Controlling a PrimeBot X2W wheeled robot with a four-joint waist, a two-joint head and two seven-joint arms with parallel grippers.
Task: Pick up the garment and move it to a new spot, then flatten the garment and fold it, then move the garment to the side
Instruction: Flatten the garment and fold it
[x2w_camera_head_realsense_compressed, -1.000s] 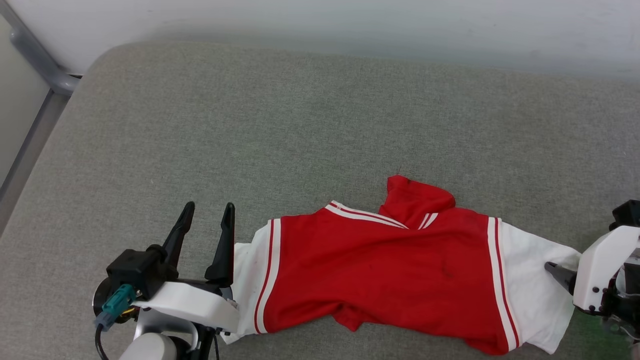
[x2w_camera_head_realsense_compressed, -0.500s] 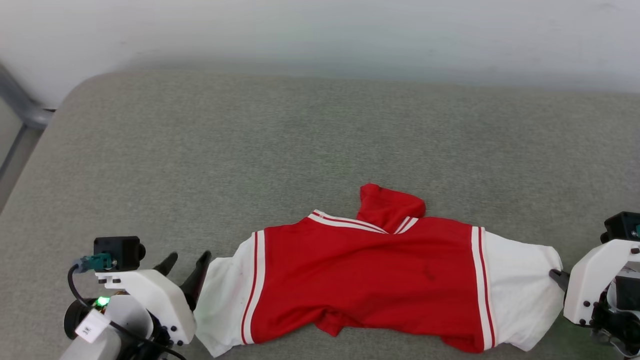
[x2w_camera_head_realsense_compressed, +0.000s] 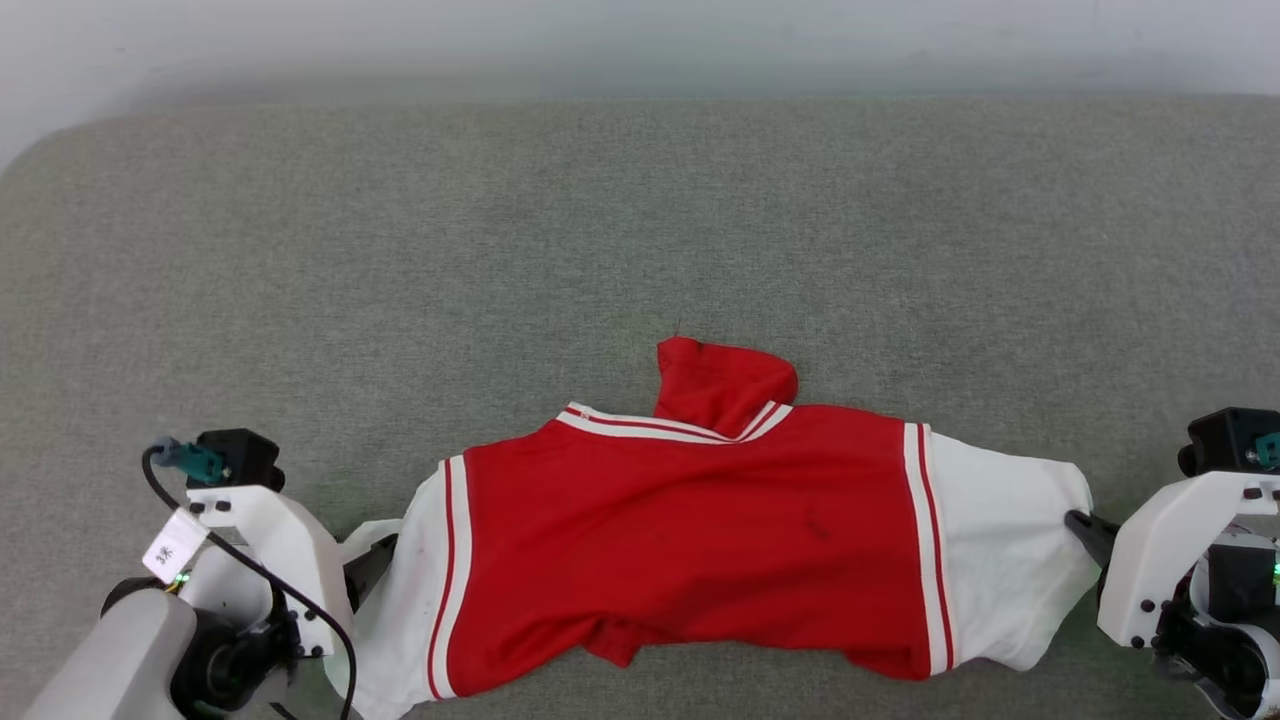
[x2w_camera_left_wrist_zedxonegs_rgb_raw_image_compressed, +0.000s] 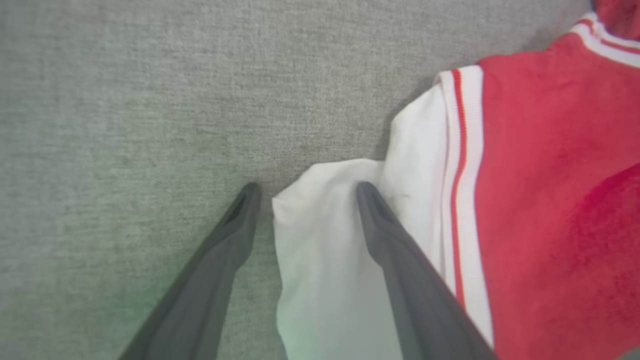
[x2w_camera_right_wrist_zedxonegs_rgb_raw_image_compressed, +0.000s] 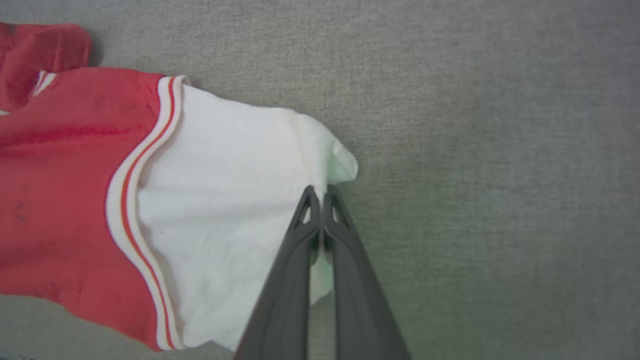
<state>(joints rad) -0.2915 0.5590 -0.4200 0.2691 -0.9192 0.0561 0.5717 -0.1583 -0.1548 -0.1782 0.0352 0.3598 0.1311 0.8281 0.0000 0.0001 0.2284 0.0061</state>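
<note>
The garment (x2w_camera_head_realsense_compressed: 690, 540), a red jersey with white striped trim and white end panels, lies spread crosswise on the grey cushion (x2w_camera_head_realsense_compressed: 640, 230), its collar folded up at the back. My left gripper (x2w_camera_left_wrist_zedxonegs_rgb_raw_image_compressed: 305, 192) is open, its two fingers straddling a fold of the garment's (x2w_camera_left_wrist_zedxonegs_rgb_raw_image_compressed: 525, 200) white left edge; in the head view it sits at the lower left (x2w_camera_head_realsense_compressed: 370, 560), in plain view with its fingertips at the cloth's edge. My right gripper (x2w_camera_right_wrist_zedxonegs_rgb_raw_image_compressed: 320, 195) is shut on the white right edge of the garment (x2w_camera_right_wrist_zedxonegs_rgb_raw_image_compressed: 220, 200), and it shows at the lower right of the head view (x2w_camera_head_realsense_compressed: 1080, 525).
The grey cushion stretches far beyond the garment toward a pale wall (x2w_camera_head_realsense_compressed: 640, 40) at the back. Its rounded left corner (x2w_camera_head_realsense_compressed: 40, 170) sits at the far left. A black cable (x2w_camera_head_realsense_compressed: 250, 570) loops over my left wrist.
The head camera has shifted, so the whole scene slid leftward. My right gripper closed on the white right edge. My left gripper dropped low and its fingers now straddle the white left edge.
</note>
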